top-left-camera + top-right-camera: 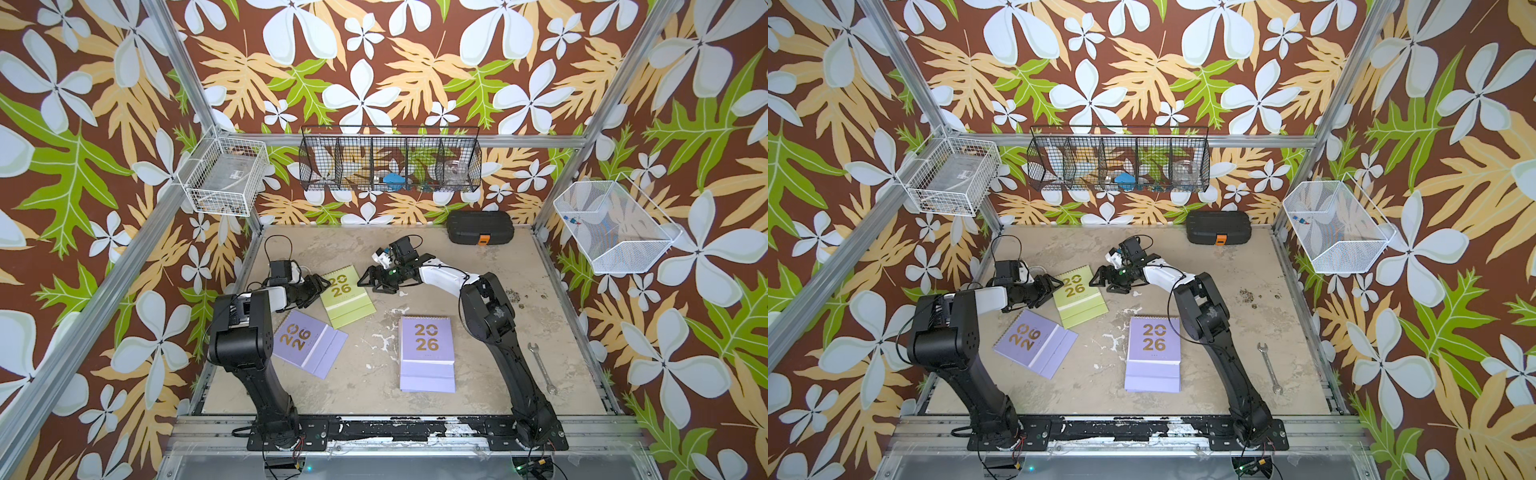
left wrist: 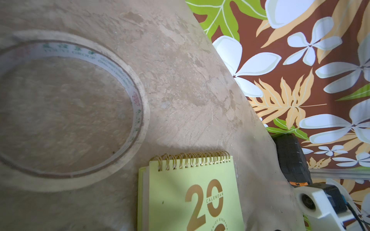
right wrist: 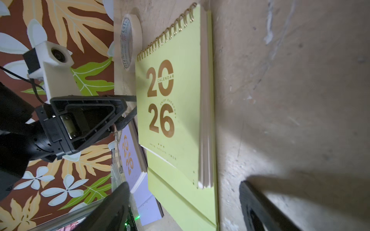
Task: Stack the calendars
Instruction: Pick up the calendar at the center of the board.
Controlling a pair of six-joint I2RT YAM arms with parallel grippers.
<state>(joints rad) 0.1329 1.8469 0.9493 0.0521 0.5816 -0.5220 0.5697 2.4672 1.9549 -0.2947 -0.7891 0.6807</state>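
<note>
The pile (image 1: pixel 427 353) sits toward the middle of the desk's (image 1: pixel 365 390) front edge, square to it, with a lilac cover on top. Its stepped lower edges suggest that several calendars are already gathered there, though how many lie underneath cannot be counted.

Two calendars lie apart from it on the left half of the desk. The green calendar (image 1: pixel 348 297) lies flat toward the middle. The lilac calendar (image 1: pixel 307 343) lies skewed nearer the left edge, just in front of it. Their near corners meet or overlap slightly; which one cannot be told.

By this judgement the job is partly done: both loose calendars must go onto the pile, and the green one looks to be next.

The left gripper (image 1: pixel 321 284) is at the green calendar's left edge. Its jaws are spread, with a fingertip at or touching that edge and nothing clamped. The right gripper (image 1: pixel 368 282) is low, just beside the right edge. Its jaws are spread wide and empty, and the right wrist view shows the calendar's lower end between the two fingers.

A tape roll (image 2: pixel 70 110) lies beside the green calendar's spiral end. A black case (image 1: pixel 480 226) stands at the far edge, and a wrench (image 1: pixel 540 368) lies near the right edge, both well apart from the calendars.
</note>
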